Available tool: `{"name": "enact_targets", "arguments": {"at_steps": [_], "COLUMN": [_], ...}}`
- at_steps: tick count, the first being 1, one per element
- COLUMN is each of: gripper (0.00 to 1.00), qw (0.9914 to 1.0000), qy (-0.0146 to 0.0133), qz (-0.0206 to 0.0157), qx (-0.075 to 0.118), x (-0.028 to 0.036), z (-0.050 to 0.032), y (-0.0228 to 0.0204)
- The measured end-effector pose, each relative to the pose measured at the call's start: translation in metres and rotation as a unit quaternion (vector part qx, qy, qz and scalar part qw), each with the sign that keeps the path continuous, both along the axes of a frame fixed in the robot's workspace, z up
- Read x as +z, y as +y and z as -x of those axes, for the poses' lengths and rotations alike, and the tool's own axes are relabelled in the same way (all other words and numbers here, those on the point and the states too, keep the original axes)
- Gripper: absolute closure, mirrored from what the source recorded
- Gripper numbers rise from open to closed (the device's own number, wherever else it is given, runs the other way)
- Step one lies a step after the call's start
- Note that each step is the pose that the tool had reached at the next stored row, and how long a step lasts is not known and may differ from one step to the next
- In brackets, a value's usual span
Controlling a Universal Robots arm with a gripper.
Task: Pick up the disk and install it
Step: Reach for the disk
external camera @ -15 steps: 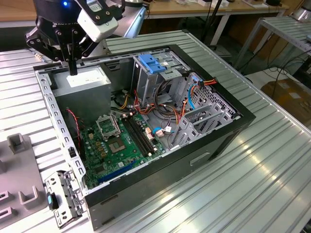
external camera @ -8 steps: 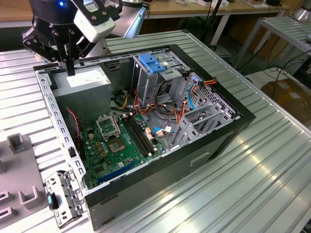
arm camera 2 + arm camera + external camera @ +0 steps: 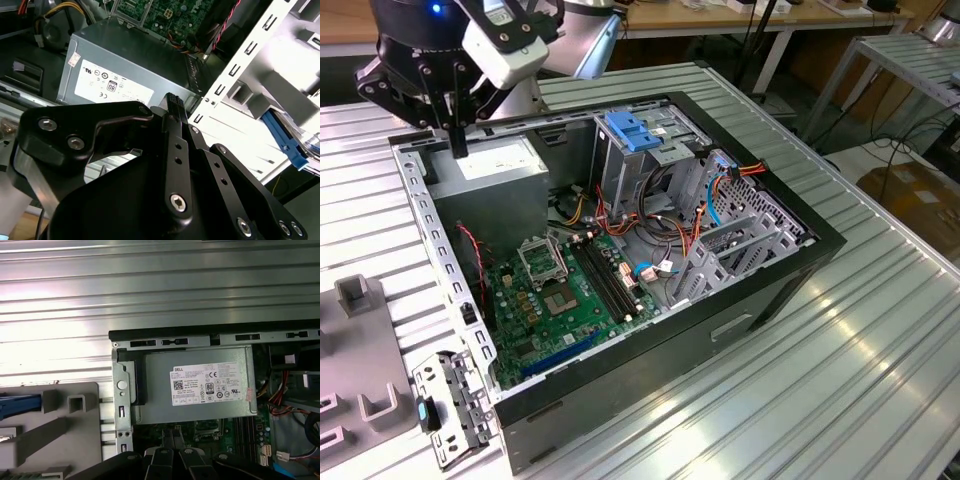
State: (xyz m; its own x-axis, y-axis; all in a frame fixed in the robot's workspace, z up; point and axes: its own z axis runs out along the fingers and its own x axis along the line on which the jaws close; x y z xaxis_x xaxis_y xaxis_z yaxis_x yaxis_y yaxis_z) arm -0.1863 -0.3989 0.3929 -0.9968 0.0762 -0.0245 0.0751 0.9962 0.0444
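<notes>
Disk (image 3: 19, 406) and computer case (image 3: 650, 330) sit apart. The disk lies outside the case on a grey fixture plate (image 3: 75, 440) that stands just beside the case wall. What shows of the disk is its blue carrier rail, in both wrist views (image 3: 284, 141). Glare washes out the metal body next to the rail, so I cannot tell which way its label faces.

The pincer (image 3: 457, 150) is clenched on nothing, its two black fingers pressed together, in both wrist views (image 3: 172, 97) (image 3: 173, 432). It hangs above the corner of the open case, over the grey power-supply box (image 3: 495, 165) with the white sticker, and is not touching the box. The disk is well off to one side of it, beyond the perforated case edge.

Inside the case, the green motherboard (image 3: 560, 290) lies next to the power-supply box. Beyond it, towards the exterior view's right, a light-blue ribbed latch plate (image 3: 632, 132) sits on top of the metal drive cage (image 3: 620, 170). Red, orange and blue cables run between the cage and the board.

At the exterior view's lower left, a small perforated metal bracket (image 3: 450, 405) with a blue clip lies against the case's front corner, beside the fixture plate (image 3: 360, 350). Everything rests on a ribbed aluminium desk (image 3: 880, 330).
</notes>
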Motion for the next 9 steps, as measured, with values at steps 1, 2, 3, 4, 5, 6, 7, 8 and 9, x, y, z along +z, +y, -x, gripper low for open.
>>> {"name": "enact_targets", "arguments": {"at_steps": [1, 2, 3, 4, 5, 6, 7, 8, 9], "gripper": [0.89, 0.89, 0.89, 0.89, 0.89, 0.89, 0.89, 0.89, 0.89], "qw": [1.0, 1.0, 1.0, 1.0, 1.0, 1.0, 1.0, 1.0, 1.0], "qy": [0.0, 0.0, 0.0, 0.0, 0.0, 0.0, 0.0, 0.0, 0.0], "qz": [0.0, 0.0, 0.0, 0.0, 0.0, 0.0, 0.0, 0.0, 0.0], "qx": [0.0, 0.0, 0.0, 0.0, 0.0, 0.0, 0.0, 0.0, 0.0], "x": [0.0, 0.0, 0.0, -0.0001, -0.0001, -0.0001, -0.0001, -0.0001, -0.0001], "z": [0.0008, 0.0017, 0.0023, 0.0031, 0.0037, 0.0049, 0.0061, 0.0074, 0.008], "y": [0.0, 0.0, 0.0, 0.0, 0.0, 0.0, 0.0, 0.0, 0.0]}}
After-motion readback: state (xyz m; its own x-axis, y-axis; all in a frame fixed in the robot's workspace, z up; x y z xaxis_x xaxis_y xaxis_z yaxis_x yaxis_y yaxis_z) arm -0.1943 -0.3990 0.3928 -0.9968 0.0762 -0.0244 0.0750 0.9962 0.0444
